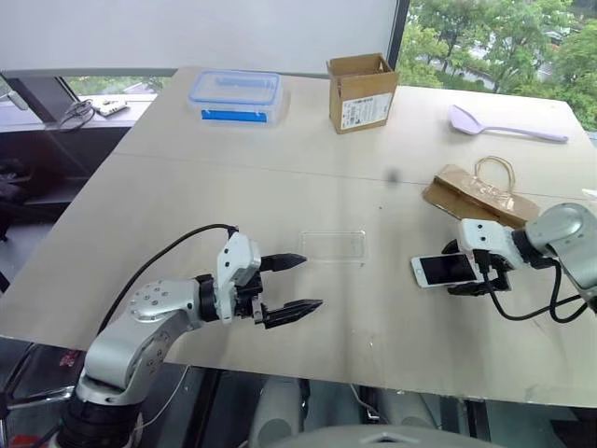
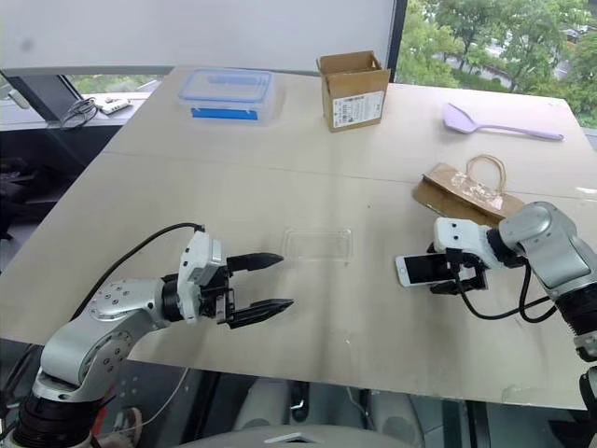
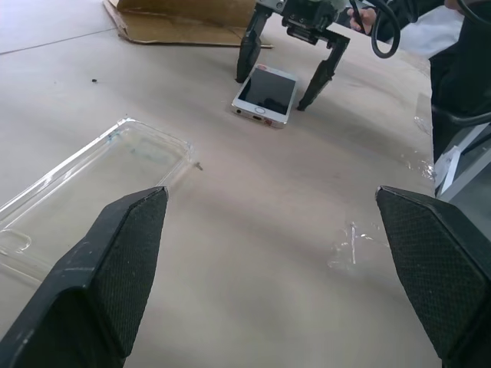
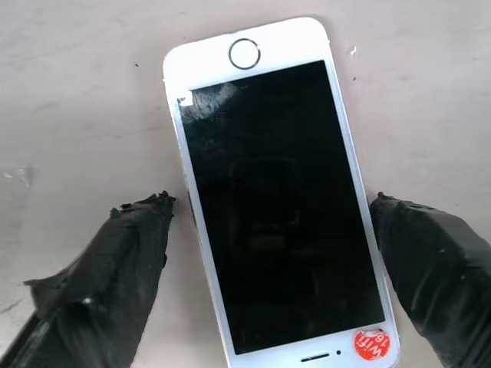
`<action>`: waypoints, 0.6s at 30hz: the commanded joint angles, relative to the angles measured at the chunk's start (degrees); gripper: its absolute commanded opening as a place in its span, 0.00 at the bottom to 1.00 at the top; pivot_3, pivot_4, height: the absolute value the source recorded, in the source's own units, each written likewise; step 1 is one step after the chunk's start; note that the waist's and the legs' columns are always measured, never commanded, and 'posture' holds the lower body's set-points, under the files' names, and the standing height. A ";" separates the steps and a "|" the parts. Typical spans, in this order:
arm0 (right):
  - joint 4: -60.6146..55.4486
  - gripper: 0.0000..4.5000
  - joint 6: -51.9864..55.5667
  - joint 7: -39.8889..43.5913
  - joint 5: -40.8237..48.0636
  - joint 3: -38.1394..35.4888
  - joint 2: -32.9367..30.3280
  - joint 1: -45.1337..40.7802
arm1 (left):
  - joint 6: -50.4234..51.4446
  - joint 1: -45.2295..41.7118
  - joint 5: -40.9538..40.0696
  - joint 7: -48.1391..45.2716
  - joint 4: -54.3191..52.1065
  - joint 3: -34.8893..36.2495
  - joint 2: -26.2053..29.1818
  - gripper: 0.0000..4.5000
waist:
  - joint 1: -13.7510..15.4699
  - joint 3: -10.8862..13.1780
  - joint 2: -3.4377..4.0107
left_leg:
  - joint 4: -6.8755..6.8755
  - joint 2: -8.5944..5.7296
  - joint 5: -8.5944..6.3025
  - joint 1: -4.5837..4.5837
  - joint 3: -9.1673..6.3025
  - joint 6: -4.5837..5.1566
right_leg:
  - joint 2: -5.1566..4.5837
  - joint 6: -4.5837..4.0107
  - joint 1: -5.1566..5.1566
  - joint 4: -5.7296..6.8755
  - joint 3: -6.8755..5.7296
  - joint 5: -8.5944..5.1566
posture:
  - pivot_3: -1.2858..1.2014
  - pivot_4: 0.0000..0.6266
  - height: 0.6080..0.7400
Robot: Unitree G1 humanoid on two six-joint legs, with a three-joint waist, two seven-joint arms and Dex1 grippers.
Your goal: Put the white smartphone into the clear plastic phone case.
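Left hand [image 1: 291, 285] hovers over worktop [image 1: 233, 187], fingers spread wide, gripping nothing. Clear plastic phone case [image 1: 333, 246] lies flat mid-worktop, just beyond left hand. White smartphone [image 1: 446, 270] lies screen-up further right. Right hand [image 3: 284, 73] straddles smartphone, fingers apart on either side, not yet pinching.

I seem to be standing in an office or a lab room set up for testing, at a broad pale worktop [image 1: 187, 205] pushed up against large windows [image 1: 504, 47] that look out on green trees, with a white roller blind [image 1: 205, 33] drawn over the pane on my left. On the dark sill [image 1: 56, 117] lie cables and a small device. Odd props sit on the far side of the worktop: a clear box with a blue-rimmed lid [image 1: 235, 96], an open cardboard box [image 1: 362, 91], a lilac plastic scoop [image 1: 504, 124] and a flattened brown paper bag [image 1: 480, 193].
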 commanded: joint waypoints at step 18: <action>-41.22 0.98 58.93 -35.19 7.30 -13.32 17.08 11.54 | -2.07 5.15 0.30 3.80 -1.97 1.30 0.25 1.00 | 0.15 -0.21 -0.05 | -0.24 0.01 -0.15 -0.08 0.05 -0.27 | -0.44 -0.13 -0.21 -0.07 0.06 0.06 | 0.52 0.24 1.00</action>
